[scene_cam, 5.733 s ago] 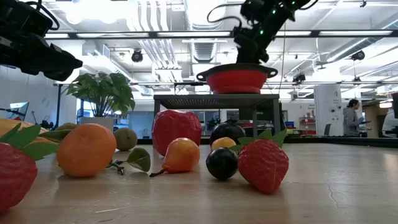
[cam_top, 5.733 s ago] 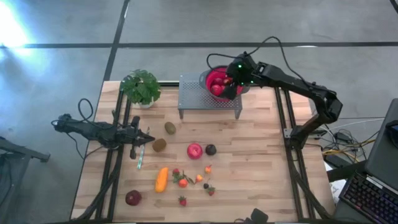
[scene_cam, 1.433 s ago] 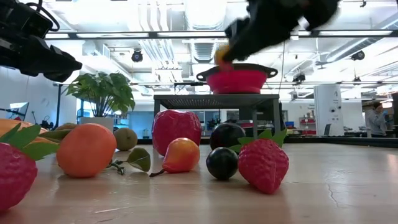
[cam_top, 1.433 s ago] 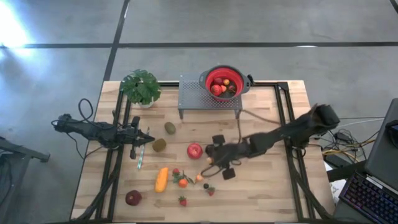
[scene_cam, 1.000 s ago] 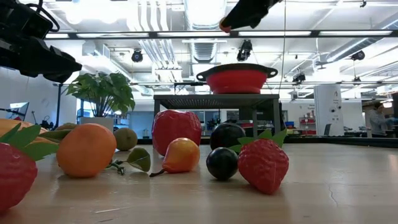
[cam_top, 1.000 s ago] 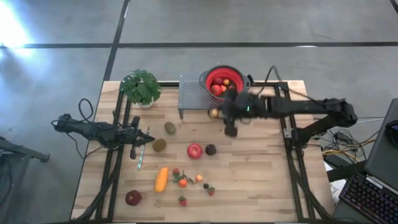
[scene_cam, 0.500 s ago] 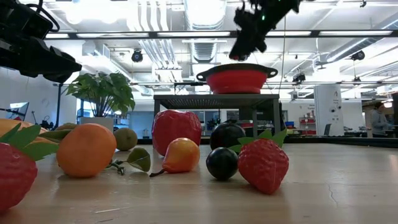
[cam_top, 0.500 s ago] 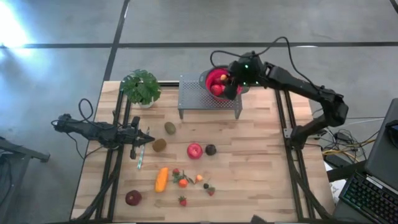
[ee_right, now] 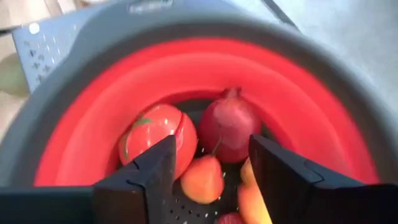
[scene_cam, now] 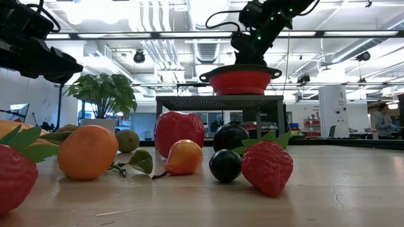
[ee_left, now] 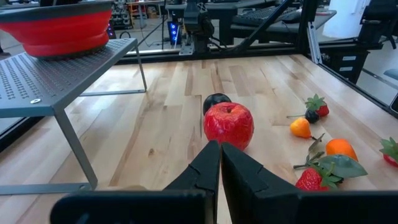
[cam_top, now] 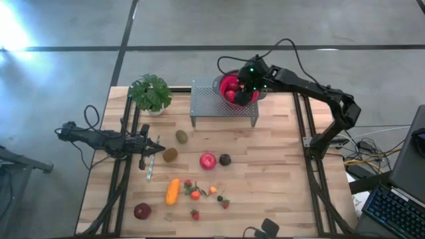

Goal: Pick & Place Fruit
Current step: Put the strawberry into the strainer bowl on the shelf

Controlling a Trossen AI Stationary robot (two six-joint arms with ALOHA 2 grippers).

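Fruit drop at the bowl, far side

Right fingers spread, empty, over fruit in bowl. Left fingers closed, idle, left. Apple and more wait on tabletop; next, reach near.

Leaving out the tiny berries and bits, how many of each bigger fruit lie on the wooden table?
Brown kiwis: 2
Red apple: 1
Dark plum: 1
Long orange piece: 1
Dark-red round fruit: 1
Total: 6
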